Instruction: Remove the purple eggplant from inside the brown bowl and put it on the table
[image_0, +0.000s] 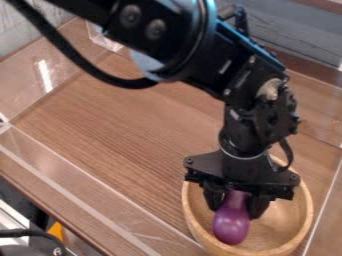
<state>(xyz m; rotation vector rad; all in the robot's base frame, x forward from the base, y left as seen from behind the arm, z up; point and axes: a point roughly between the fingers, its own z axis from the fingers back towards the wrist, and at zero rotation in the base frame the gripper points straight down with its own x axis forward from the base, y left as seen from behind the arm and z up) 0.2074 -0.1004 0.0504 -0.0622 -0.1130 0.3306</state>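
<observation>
Purple and glossy, the small toy eggplant (231, 222) sat inside the wide tan wooden bowl (302, 216), and my gripper (238, 203) was clamped narrow on its upper end from straight above. The risk, as I judged it: that slick skin could slide free and drop back into the bowl. The bowl's thick rim stood in my way out, and a clear acrylic wall (80, 205) ran left of the bowl, across the brown wood-grain table (120, 130).

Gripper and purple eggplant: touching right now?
Touching. The camera view shows the gripper shut on the purple eggplant's top end, inside the brown bowl.
</observation>
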